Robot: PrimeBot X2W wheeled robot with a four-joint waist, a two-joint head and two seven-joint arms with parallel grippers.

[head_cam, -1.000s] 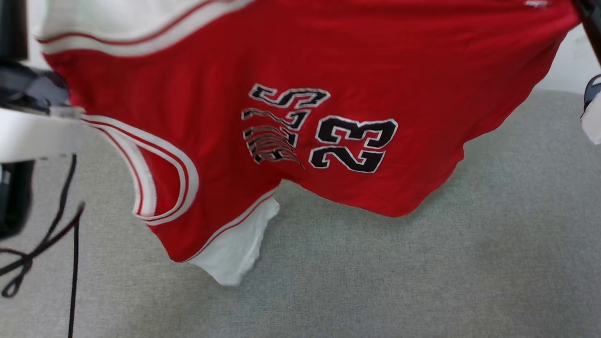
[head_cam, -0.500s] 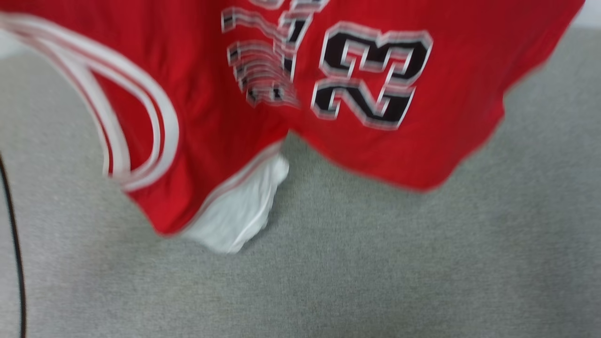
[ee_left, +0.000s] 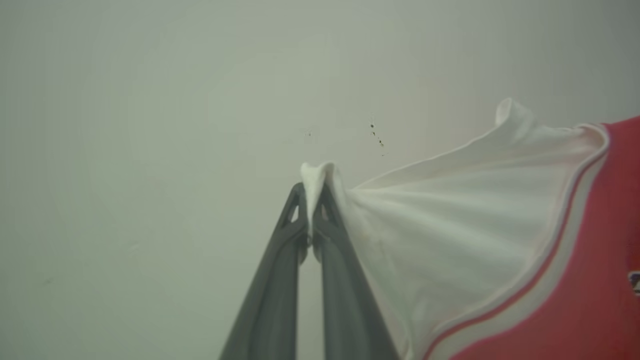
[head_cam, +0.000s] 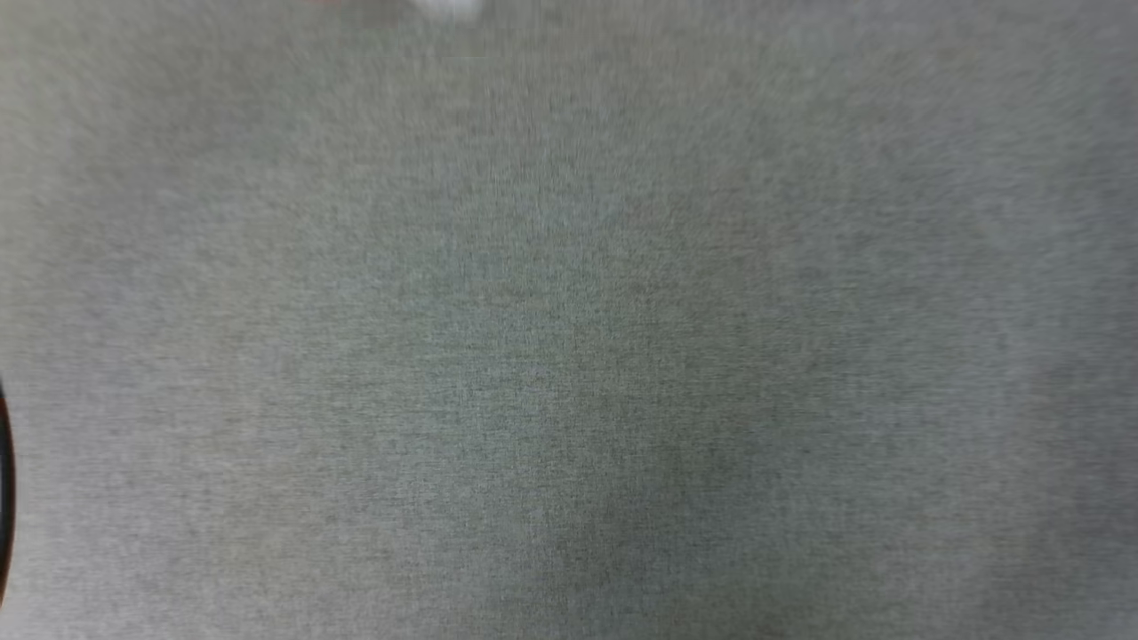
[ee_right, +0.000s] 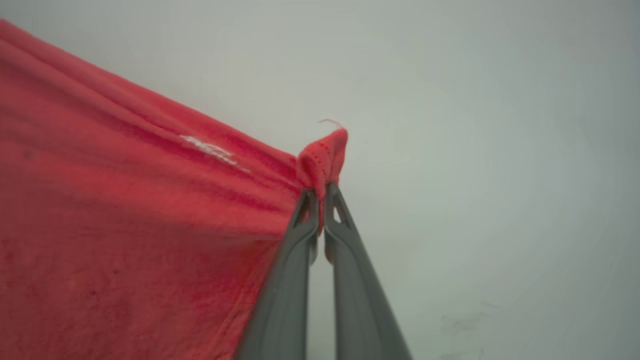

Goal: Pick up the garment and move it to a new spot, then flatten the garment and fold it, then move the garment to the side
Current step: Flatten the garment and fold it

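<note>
The garment [ee_left: 500, 240] is a red jersey with white sleeves and striped trim, held up in the air. In the left wrist view my left gripper [ee_left: 312, 192] is shut on the tip of a white sleeve, which fans out to the right. The right wrist view has my right gripper [ee_right: 321, 192] shut on a red corner of the garment [ee_right: 125, 200], whose cloth stretches away to the left. A blurred white and red scrap of the garment [head_cam: 449, 7] touches the head view's top edge.
Grey fabric surface [head_cam: 569, 356] spreads across the blurred head view. A thin dark cable [head_cam: 4, 480] curves at its left edge. A plain pale wall [ee_left: 150, 100] stands behind both grippers in the wrist views.
The head camera has swung, so the jersey slid up and out of the head view, leaving a scrap at the top edge. The picture is blurred.
</note>
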